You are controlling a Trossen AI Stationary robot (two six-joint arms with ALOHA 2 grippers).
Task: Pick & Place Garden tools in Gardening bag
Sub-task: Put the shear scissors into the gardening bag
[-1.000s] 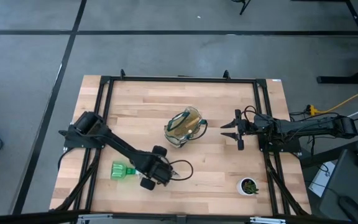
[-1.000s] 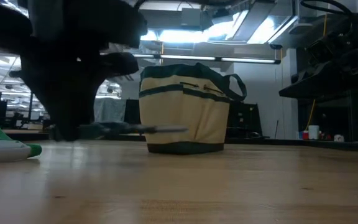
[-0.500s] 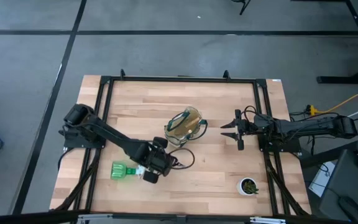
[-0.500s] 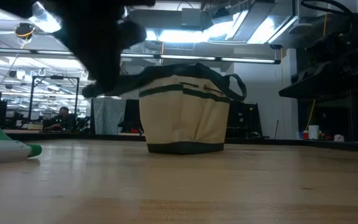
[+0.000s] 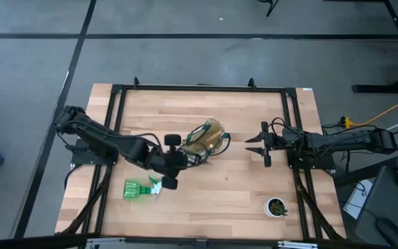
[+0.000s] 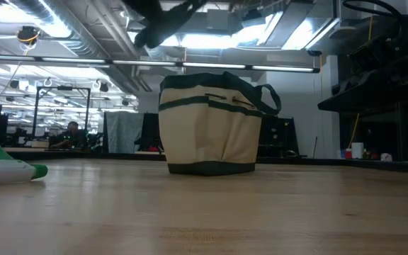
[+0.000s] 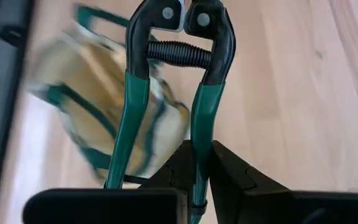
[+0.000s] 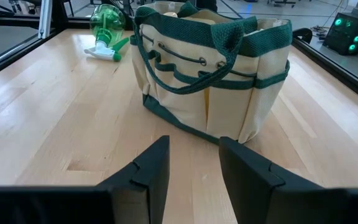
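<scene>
1. Left gripper [image 7: 199, 163] pinches one green handle of the pruning shears [image 7: 179, 56], above the gardening bag [image 5: 206, 139] rim. Off-centre hold: shears may swing, snag a strap.
2. Spray bottle [image 5: 138, 189] lies on the table, outside the bag.
3. Right gripper [image 8: 193, 163] spread, waiting beside the bag.

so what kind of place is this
Probably a robotics lab or workshop: a wooden table in a black frame on a grey taped floor, ceiling strip lights and ducting, and racks of equipment behind.
</scene>
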